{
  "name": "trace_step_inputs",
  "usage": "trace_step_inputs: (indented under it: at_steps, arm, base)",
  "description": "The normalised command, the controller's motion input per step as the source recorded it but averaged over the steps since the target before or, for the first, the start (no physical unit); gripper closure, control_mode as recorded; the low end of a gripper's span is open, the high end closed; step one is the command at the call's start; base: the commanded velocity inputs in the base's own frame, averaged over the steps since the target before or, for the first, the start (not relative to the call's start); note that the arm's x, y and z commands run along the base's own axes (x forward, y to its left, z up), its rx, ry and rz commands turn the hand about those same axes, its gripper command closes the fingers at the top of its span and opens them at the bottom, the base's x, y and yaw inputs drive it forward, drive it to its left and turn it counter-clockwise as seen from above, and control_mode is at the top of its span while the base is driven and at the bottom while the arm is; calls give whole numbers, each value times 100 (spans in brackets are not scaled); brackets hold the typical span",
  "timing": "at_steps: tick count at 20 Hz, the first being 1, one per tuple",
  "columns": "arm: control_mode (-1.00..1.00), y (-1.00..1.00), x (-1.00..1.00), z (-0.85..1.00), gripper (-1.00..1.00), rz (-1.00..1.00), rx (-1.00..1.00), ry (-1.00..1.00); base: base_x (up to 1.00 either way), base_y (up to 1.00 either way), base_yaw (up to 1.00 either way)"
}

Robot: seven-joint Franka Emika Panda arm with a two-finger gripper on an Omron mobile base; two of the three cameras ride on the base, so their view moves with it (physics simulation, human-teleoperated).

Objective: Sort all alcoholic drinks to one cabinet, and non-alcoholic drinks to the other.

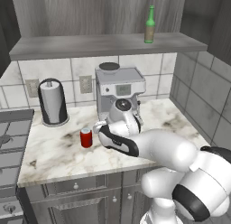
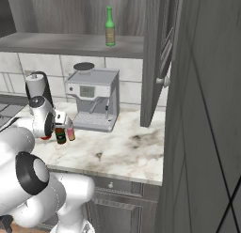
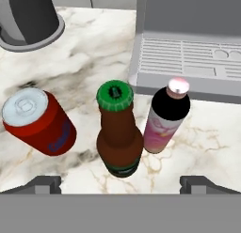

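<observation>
Brown bottle point(image 3: 119, 133) stands upright at twelve o'clock from the wide-open, empty gripper point(image 3: 121, 184), beyond its fingertips.

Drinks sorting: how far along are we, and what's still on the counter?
Done: the green beer bottle stands on the cabinet shelf. In hand: nothing yet; the gripper hovers with jaws open over the brown beer bottle, which looks like the next pick. Left: that bottle, the red soda can and the pink bottle all stand on the marble counter by the coffee machine.
</observation>
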Motion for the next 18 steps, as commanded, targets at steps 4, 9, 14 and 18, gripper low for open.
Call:
trace_step_inputs:
  at_steps: [4, 9, 14, 18]
  arm:
    - [-100, 3, 15, -13, -100, 0, 0, 0]
    - [-100, 5, 13, -10, -100, -1, 0, 0]
    - [-100, 8, 12, -6, -100, -1, 0, 0]
    - [-100, 7, 11, -6, -100, -1, 0, 0]
  base:
    - [0, 0, 0]
    - [0, 0, 0]
    - [0, 0, 0]
    - [0, 0, 0]
